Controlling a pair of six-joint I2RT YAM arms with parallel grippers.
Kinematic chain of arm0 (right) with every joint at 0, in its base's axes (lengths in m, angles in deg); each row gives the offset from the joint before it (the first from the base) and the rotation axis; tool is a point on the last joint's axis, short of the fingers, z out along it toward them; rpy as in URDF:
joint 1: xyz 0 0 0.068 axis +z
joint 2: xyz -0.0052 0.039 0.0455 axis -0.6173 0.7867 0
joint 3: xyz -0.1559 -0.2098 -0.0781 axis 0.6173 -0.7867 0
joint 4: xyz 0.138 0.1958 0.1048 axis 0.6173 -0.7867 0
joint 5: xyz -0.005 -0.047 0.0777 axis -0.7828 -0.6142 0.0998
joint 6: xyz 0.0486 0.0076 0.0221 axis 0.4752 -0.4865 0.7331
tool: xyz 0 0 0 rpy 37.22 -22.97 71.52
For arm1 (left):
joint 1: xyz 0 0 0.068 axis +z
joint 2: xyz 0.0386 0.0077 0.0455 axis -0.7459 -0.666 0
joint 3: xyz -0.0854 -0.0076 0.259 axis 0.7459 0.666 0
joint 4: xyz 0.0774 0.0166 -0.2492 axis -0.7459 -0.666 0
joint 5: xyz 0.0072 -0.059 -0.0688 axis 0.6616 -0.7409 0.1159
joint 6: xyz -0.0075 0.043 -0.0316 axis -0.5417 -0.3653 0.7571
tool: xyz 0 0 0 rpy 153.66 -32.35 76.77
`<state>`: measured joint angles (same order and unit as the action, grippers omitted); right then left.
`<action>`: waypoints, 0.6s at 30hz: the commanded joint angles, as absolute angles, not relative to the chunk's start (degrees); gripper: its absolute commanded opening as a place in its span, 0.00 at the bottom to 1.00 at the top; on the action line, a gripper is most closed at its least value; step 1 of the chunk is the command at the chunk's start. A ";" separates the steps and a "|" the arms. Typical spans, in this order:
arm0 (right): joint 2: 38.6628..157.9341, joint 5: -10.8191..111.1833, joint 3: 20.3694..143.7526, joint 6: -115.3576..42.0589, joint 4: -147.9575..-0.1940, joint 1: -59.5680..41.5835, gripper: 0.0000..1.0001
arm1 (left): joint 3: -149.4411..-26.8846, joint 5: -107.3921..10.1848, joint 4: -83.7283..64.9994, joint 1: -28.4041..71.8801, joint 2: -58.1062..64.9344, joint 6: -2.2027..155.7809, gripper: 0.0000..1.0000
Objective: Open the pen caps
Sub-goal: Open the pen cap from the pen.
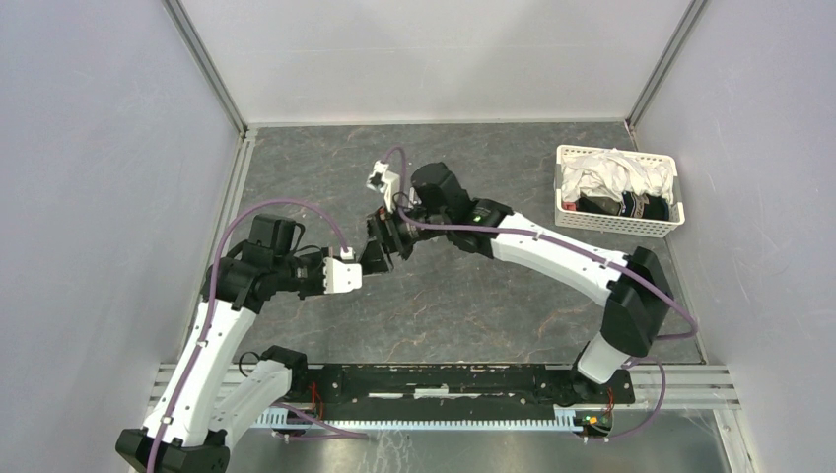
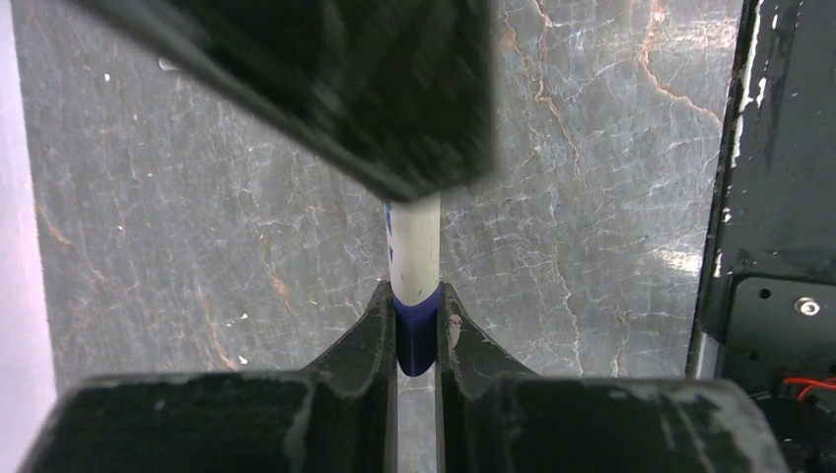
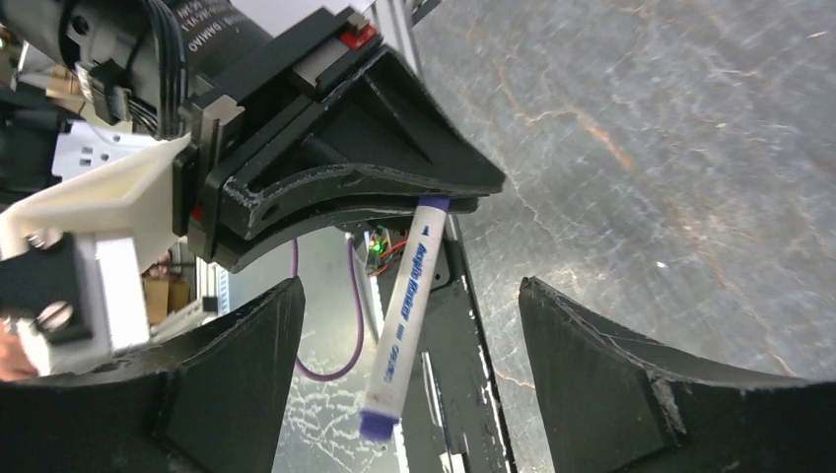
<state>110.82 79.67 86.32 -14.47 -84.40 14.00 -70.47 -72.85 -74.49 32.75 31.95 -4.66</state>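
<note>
A white-barrelled pen [image 3: 404,325] with blue lettering hangs in the air over the grey marbled table [image 1: 473,296]. My left gripper [image 2: 415,291] is shut on the pen's dark purple end [image 2: 416,335], and the barrel [image 2: 415,246] runs up from it. My right gripper [image 3: 409,284] stands open around the pen's other part, both fingers well apart from the barrel. A short purple end [image 3: 380,426] shows between those fingers. Which purple end is a pen cap I cannot tell. In the top view the left gripper [image 1: 375,256] and right gripper [image 1: 391,232] meet mid-table, hiding the pen.
A white basket [image 1: 616,222] with white cloth and dark items stands at the back right. A black rail [image 1: 444,379] with the arm bases runs along the near edge. Pale walls close in the left, back and right sides.
</note>
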 commanded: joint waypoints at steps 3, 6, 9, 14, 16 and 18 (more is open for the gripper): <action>114.83 83.06 91.75 -16.83 -86.56 16.39 0.76 | -71.54 -72.17 -74.73 32.51 33.35 -11.55 0.02; 116.11 83.75 91.77 -16.83 -86.29 16.78 0.69 | -71.95 -72.16 -74.55 32.51 33.24 -11.66 0.02; 116.83 84.61 91.77 -16.56 -85.56 17.04 0.60 | -72.40 -72.50 -74.48 32.51 33.11 -11.53 0.02; 117.70 85.75 92.16 -16.58 -84.78 17.24 0.39 | -72.75 -72.94 -74.49 32.51 33.04 -11.56 0.02; 117.93 85.72 92.18 -17.07 -85.14 17.25 0.25 | -73.08 -72.99 -74.49 32.51 33.05 -11.35 0.03; 117.93 85.15 92.40 -18.57 -86.58 17.23 0.09 | -73.61 -73.02 -74.70 32.51 33.05 -11.03 0.14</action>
